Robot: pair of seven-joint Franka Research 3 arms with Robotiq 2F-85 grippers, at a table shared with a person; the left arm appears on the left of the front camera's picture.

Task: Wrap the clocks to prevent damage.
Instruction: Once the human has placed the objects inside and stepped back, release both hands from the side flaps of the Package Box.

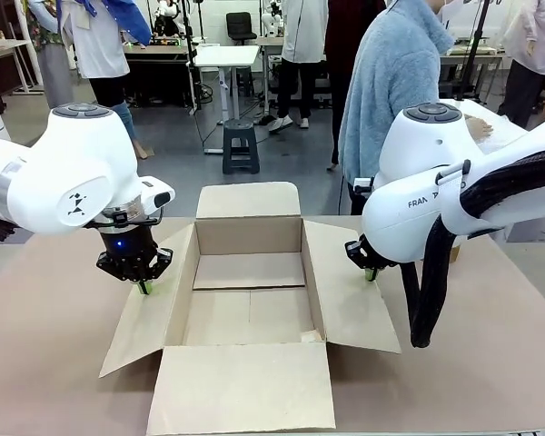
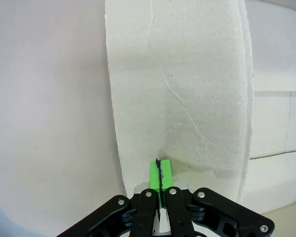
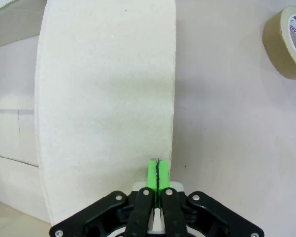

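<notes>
An open cardboard box [image 1: 248,234] stands in the middle of the table with all its flaps spread outward. My left gripper [image 1: 145,287] is shut, green pads pressed together, and its tips rest on the box's left flap [image 1: 150,318]. In the left wrist view the gripper [image 2: 160,165] touches that pale flap [image 2: 182,89] near its edge. My right gripper [image 1: 371,273] is shut too, tips down on the right flap [image 1: 350,295]. The right wrist view has the gripper [image 3: 158,168] against the flap [image 3: 108,89] close to its outer edge.
A roll of brown tape [image 3: 288,42] lies on the table beyond the right flap. A person in a light blue top [image 1: 395,82] stands at the far side, turned away, a hand [image 1: 479,128] on white paper. The front flap [image 1: 241,386] reaches the near table edge.
</notes>
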